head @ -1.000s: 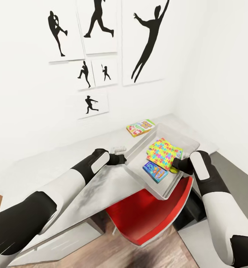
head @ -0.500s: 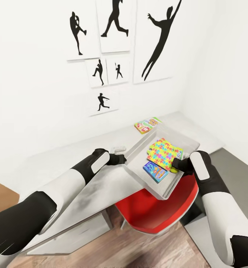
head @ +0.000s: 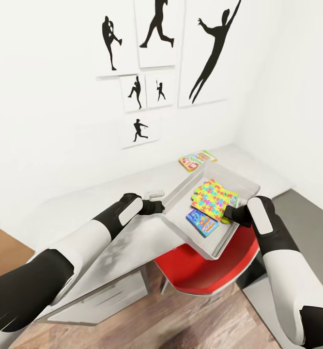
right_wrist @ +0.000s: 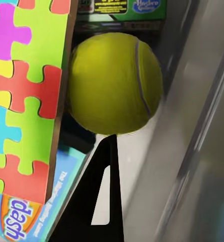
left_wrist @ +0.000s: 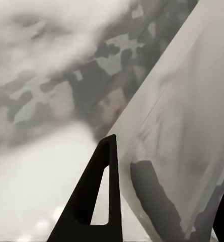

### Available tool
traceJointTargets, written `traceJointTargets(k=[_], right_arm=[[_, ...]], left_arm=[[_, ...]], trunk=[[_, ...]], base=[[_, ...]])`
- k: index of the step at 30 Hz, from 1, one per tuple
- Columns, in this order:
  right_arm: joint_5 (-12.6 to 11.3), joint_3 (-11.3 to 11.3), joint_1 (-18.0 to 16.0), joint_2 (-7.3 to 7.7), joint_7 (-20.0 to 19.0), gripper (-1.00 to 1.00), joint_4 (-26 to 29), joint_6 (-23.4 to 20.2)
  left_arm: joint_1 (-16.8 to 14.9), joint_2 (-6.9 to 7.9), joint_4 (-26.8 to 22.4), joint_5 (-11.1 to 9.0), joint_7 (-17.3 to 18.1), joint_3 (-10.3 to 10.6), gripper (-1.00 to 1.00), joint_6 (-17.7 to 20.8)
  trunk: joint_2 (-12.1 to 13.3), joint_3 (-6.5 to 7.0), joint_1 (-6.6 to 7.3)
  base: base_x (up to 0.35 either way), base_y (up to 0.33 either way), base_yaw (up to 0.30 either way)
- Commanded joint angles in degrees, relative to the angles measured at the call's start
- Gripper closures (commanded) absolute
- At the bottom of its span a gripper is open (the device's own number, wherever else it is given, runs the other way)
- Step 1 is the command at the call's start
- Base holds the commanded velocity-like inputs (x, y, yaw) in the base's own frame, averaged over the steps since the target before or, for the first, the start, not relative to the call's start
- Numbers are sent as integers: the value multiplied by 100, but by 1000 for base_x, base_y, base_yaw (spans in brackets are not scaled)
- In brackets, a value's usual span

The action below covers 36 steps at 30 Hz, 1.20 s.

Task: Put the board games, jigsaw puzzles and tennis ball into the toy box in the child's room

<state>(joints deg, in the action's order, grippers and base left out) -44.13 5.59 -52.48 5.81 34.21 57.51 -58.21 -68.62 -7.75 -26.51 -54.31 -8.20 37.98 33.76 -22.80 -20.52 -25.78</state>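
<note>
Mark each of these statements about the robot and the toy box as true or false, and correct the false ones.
1. The toy box is held between both grippers. True.
2. A jigsaw puzzle lies inside the box. True.
3. The tennis ball sits on the red chair. False: it is in the box, beside the puzzle.
4. The box is empty. False: it also holds a blue board game.
5. One board game lies on the table, outside the box. True.

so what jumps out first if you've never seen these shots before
The light grey toy box, held between the left gripper and right gripper, with a bright jigsaw puzzle inside. Next, the tennis ball beside that puzzle in the right wrist view. Behind, black silhouette pictures cover the white wall.
</note>
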Motion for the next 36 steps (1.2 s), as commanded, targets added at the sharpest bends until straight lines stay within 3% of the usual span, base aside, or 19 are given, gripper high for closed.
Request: traceJointTargets(k=[1,22,36], right_arm=[[-175,0,-5,-1,51,100,6,29],[-171,-30,10,21,9,100,-1,28],[-174,-8,6,28,15,100,-3,27]], left_arm=[[-9,0,-20,-304,-18,7,100,-18],[-11,1,-21,-300,-24,7,100,-27],[-11,9,-21,-299,-22,7,100,-27]], trunk=[[-12,-11,-1],[-12,-11,-1],[-12,-11,-1]], base=[[-208,120,0],[-47,31,4],[0,0,229]])
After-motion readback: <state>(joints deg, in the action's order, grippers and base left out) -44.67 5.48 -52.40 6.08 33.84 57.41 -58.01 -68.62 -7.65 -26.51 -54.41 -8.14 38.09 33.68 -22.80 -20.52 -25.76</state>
